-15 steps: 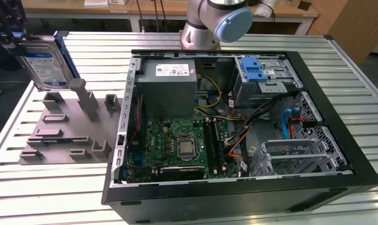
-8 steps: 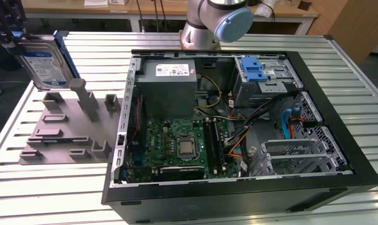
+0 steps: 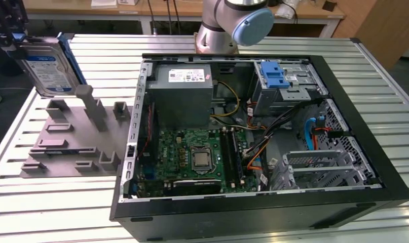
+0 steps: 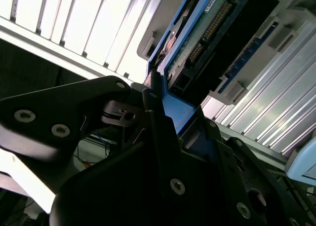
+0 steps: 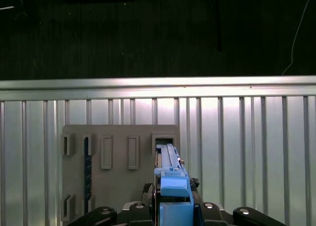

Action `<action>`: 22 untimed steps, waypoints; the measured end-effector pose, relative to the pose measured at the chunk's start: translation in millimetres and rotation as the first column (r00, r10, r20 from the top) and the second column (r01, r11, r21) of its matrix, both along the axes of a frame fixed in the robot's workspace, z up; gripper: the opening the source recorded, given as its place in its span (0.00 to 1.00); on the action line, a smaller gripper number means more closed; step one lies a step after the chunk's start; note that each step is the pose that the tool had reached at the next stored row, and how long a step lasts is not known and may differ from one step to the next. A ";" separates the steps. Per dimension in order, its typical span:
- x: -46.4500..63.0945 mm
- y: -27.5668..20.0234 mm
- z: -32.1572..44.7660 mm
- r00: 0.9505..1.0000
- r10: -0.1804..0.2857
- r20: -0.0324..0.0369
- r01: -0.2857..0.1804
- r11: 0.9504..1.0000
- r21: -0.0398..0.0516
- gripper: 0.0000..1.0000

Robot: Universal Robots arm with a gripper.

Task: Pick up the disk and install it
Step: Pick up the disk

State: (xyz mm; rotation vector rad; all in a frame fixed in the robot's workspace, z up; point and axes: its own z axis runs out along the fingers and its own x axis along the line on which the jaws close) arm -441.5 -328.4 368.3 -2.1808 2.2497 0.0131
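The disk (image 3: 50,68) is a silver hard drive with a white and blue label and a blue plastic frame. It hangs upright at the exterior view's far left, above the back of the grey slotted holder (image 3: 69,136). My dark gripper (image 3: 11,38) is shut on its upper edge. In the second wrist view the black fingers (image 4: 158,117) clamp the blue frame of the disk (image 4: 207,33). In the first wrist view the disk (image 5: 170,174) is edge-on, held over the holder (image 5: 118,162) with my gripper (image 5: 173,211) closed around it.
An open black computer case (image 3: 366,167) lies on the slatted metal table (image 3: 56,202), to the exterior view's right of the holder. Inside are a grey power supply box (image 3: 184,93), a green motherboard (image 3: 190,157) and a silver cage with a blue latch (image 3: 279,76). The arm's base (image 3: 224,30) stands behind the case.
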 end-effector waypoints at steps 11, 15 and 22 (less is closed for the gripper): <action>0.0 0.0 5.7 1.000 0.000 0.000 0.000 1.000 0.000 0.36; 0.0 0.0 7.1 1.000 0.000 0.000 0.000 1.000 0.000 0.36; 0.0 0.0 12.1 1.000 0.000 0.000 0.000 1.000 0.000 0.36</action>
